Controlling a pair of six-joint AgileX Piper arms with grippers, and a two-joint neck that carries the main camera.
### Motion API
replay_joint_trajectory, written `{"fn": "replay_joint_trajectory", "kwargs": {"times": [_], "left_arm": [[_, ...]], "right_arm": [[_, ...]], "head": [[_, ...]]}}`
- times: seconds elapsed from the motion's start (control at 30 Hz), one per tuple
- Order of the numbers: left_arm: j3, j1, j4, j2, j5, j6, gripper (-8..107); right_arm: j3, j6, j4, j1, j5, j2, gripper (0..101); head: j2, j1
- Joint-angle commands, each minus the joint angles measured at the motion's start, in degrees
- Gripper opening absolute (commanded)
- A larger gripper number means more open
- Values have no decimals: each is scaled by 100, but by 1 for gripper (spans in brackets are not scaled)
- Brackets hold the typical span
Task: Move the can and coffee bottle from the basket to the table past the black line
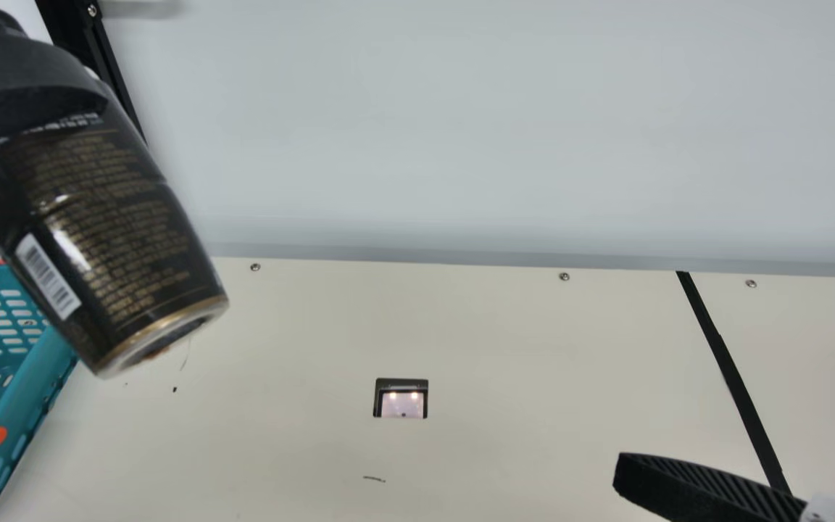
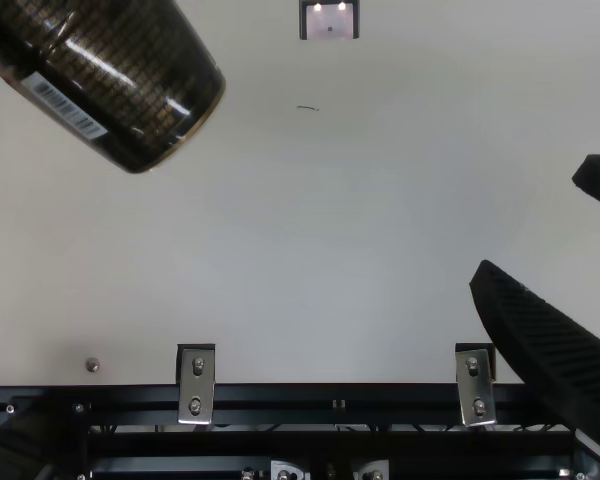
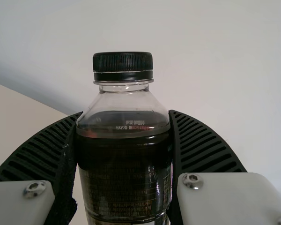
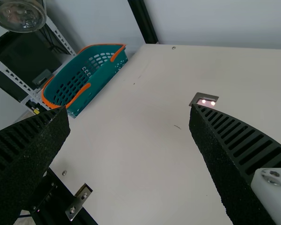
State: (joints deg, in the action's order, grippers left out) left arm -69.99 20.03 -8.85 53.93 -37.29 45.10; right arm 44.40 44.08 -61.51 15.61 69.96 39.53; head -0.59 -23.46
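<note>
While gripping the bottle (image 3: 124,187) in the left gripper (image 3: 125,112), holds it tilted in the air at nine o'clock in the main view. Has the right gripper (image 4: 129,111) spread open, at four o'clock. Looks clear of the basket (image 1: 22,395), around half past eight, so lifting seems done. Needs carrying past the black line (image 1: 733,377), between three and four, then setting down. Cannot judge the can's progress.

Pale grey wall (image 1: 461,130) along cream tbl's (image 1: 280,435) far edge, w/ screws (image 1: 564,276) nr that edge. Blk post (image 1: 77,29) by far L corner; perf. white shelf frame (image 4: 11,74) past L edge. Sm. dark-rimmed recess (image 1: 401,398) in tbl, w/ 2 bright lt spots.
</note>
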Motion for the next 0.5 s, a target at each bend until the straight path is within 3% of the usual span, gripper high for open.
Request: {"fn": "replay_joint_trajectory", "kwargs": {"times": [0.0, 0.47], "left_arm": [[11, -54, -159, 5, 34, -25, 10], [-371, 643, -583, 554, 349, 655, 10]], "right_arm": [[0, 0, 0, 0, 0, 0, 101], [0, 0, 0, 0, 0, 0, 101]], "head": [[12, -154], [12, -154]]}}
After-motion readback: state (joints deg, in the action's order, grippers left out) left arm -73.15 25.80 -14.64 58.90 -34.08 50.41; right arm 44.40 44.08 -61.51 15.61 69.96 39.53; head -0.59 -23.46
